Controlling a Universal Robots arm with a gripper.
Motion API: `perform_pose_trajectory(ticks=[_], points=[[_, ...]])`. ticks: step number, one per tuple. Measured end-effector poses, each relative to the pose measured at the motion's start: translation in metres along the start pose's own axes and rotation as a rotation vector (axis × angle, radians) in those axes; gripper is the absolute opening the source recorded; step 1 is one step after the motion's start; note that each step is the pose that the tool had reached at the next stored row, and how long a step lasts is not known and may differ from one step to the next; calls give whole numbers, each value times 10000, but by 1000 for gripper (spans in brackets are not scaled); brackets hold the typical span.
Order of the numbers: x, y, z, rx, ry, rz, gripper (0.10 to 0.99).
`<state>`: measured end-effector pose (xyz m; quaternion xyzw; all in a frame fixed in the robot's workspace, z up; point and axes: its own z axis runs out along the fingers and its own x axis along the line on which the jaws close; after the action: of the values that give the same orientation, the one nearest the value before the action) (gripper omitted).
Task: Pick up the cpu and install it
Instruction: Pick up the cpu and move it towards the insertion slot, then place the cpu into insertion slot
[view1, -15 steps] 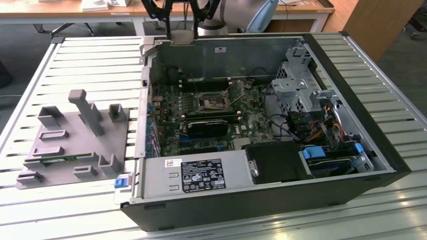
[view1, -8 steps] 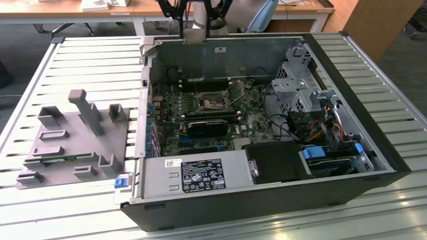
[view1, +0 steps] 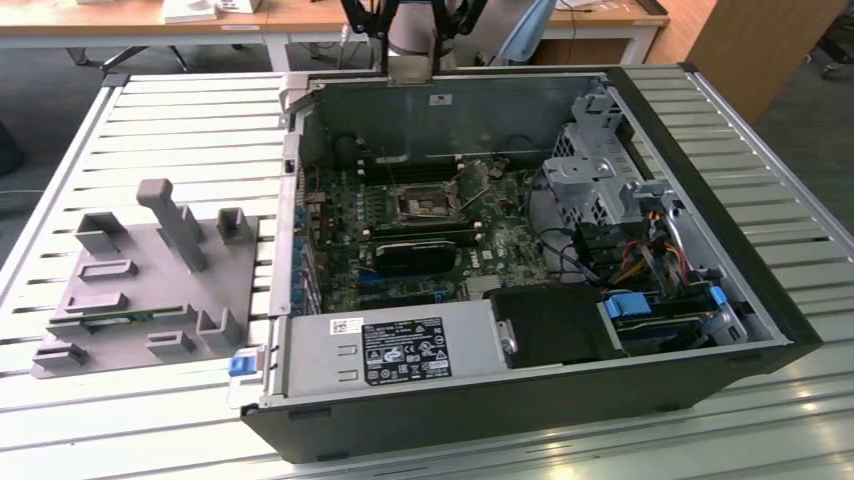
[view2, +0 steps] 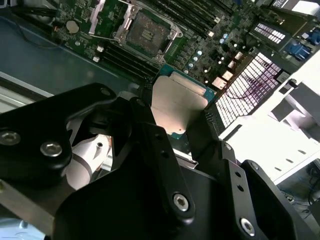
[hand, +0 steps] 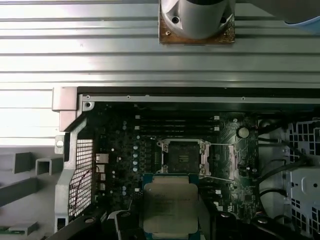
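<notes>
The cpu, a flat square chip with a silver-grey top and a thin greenish edge, hangs above the motherboard with my gripper shut on it. Black fingers press on two opposite edges of the chip. In the first wrist view the cpu sits just short of the socket, which lies open with its metal load plate flipped aside. The socket has nothing in it. In the exterior view the socket lies in the middle of the board and part of my arm shows above the case's far wall.
The open computer case lies on a slatted metal table. Inside it are a power supply, a drive cage, loose cables and memory slots beside the socket. A grey fixture tray stands at the exterior view's left.
</notes>
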<state>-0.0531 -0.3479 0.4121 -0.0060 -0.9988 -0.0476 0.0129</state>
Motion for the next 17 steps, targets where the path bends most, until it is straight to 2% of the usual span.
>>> perform_pose_trajectory(ticks=[5,10,17], points=[[-113,1,4,-1,-3,0,525],[-161,2,4,3,-4,27,525],[-174,2,6,-2,-18,172,525]])
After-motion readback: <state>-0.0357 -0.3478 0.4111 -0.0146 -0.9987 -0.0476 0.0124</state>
